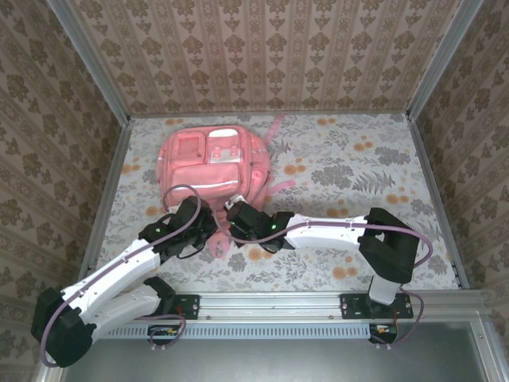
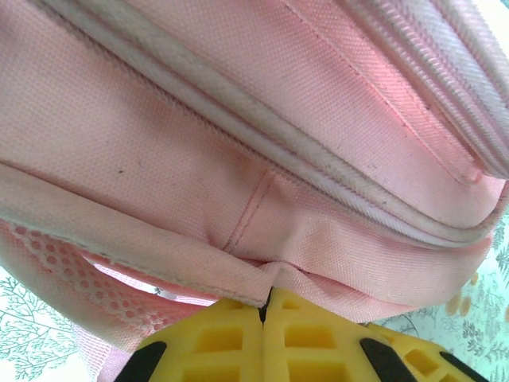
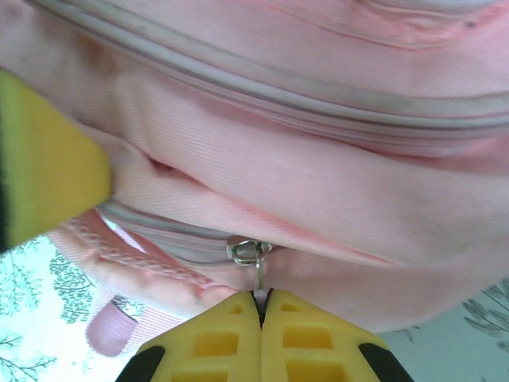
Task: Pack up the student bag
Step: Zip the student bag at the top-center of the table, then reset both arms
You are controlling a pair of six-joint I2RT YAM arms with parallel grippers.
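On the floral table [image 1: 374,167], arms [image 1: 326,231] converge; left claw [image 2: 264,306] pinches student bag [image 1: 211,159], right claw [image 3: 261,306] its zipper pull [image 3: 256,267].

there are one pink student bag [image 1: 213,163], one flower-patterned counter [image 1: 374,171], two arms, the left arm [image 1: 111,278] and the right arm [image 1: 326,231], two pairs of yellow fingers, the left fingers [image 2: 227,342] and the right fingers [image 3: 223,344], two purple cables [image 1: 181,188], and one metal zipper pull [image 3: 251,253].

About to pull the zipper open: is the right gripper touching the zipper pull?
Touching. The right wrist view shows the right gripper shut on the zipper pull of the student bag, its tab pinched between the yellow fingers.
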